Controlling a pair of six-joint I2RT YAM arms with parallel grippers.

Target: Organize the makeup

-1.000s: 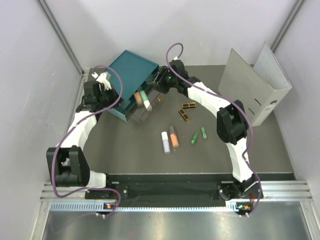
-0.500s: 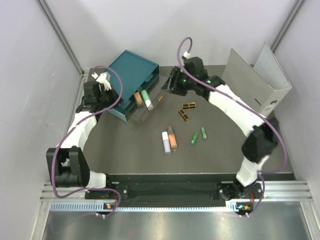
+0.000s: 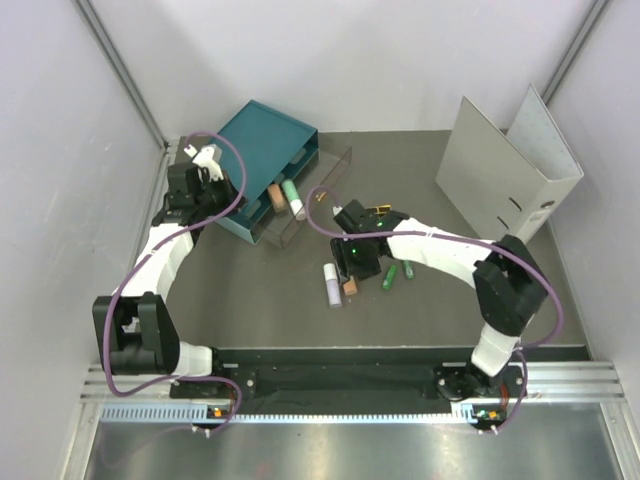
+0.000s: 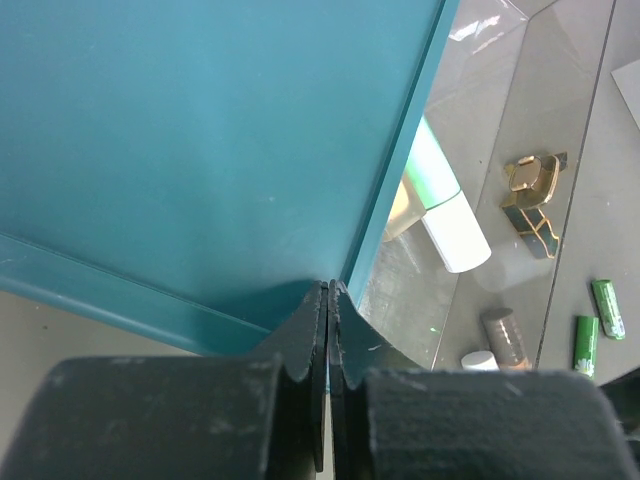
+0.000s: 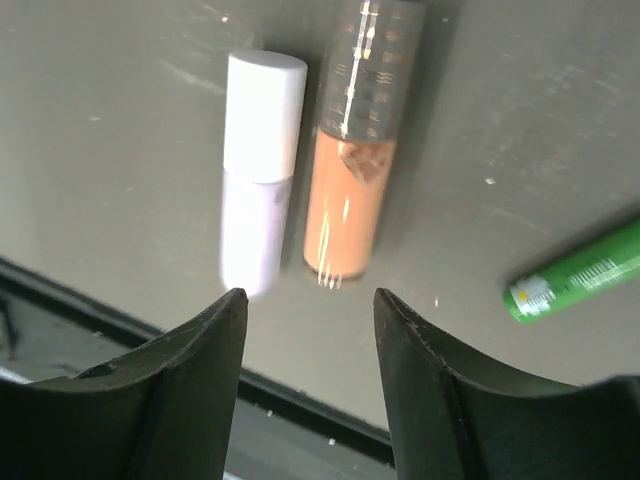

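State of the right claw [image 5: 310, 300]: spread, nothing between its fingers. It hangs tips-down over the dark grey surface [image 3: 250, 290], just short of the near ends of two tubes.
State of the left claw [image 4: 328, 300]: pressed together, with nothing in it that we can see. Its tips are at a corner of the teal drawer box [image 4: 200, 130], well apart from the loose makeup.
Under the right claw: a white-capped lilac tube [image 5: 258, 200] and a peach-orange tube with a dark patterned cap [image 5: 350, 170] lie side by side on the surface, close but apart.
Long axis: both tubes run straight away from the claw in the wrist view, so we judge the fingers would close across their width.
What the move turns on: the peach tube falls inside the spread, the lilac one only partly, and the gap's middle sits between them. We judge that a small sideways shift is needed to take one alone.
Nearer arm: the right.
Neighbour: a bright green tube [image 5: 580, 272] lies slantwise beyond the peach one, clear of the fingers.
Edge: the black rail [image 3: 350, 355] is near, on the arm's side.
Open room: we see bare surface between these tubes and the clear plastic drawer [image 3: 325, 175], which stands out of the box with two tubes inside.
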